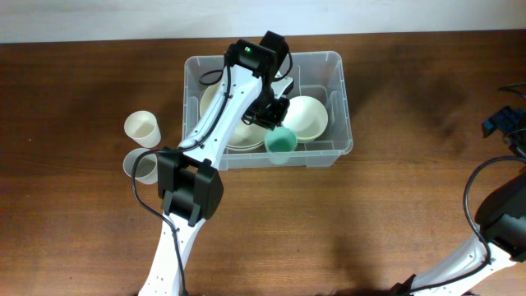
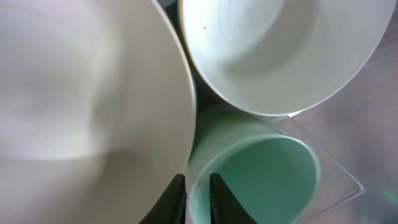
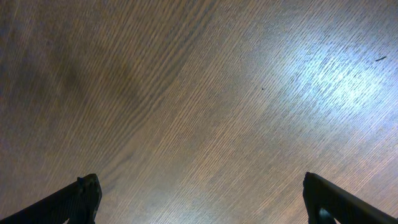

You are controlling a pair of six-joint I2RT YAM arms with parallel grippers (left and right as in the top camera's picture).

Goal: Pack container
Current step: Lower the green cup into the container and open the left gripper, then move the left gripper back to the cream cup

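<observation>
The clear plastic container (image 1: 337,66) stands at the back middle of the table. Inside it are a large cream bowl (image 1: 215,111) on the left and a smaller white bowl (image 1: 308,117) on the right. A green cup (image 1: 281,144) is upright against the container's front wall. My left gripper (image 1: 274,119) reaches down into the container. In the left wrist view its fingers (image 2: 198,196) are opening around the rim of the green cup (image 2: 261,180), between the large bowl (image 2: 81,106) and the white bowl (image 2: 273,50). My right gripper (image 3: 202,199) is open and empty over bare wood at the far right (image 1: 503,122).
Two pale cups stand on the table left of the container, one cream (image 1: 141,127) and one clear-looking (image 1: 140,164) partly behind my left arm. The left arm's base (image 1: 191,191) is in front of the container.
</observation>
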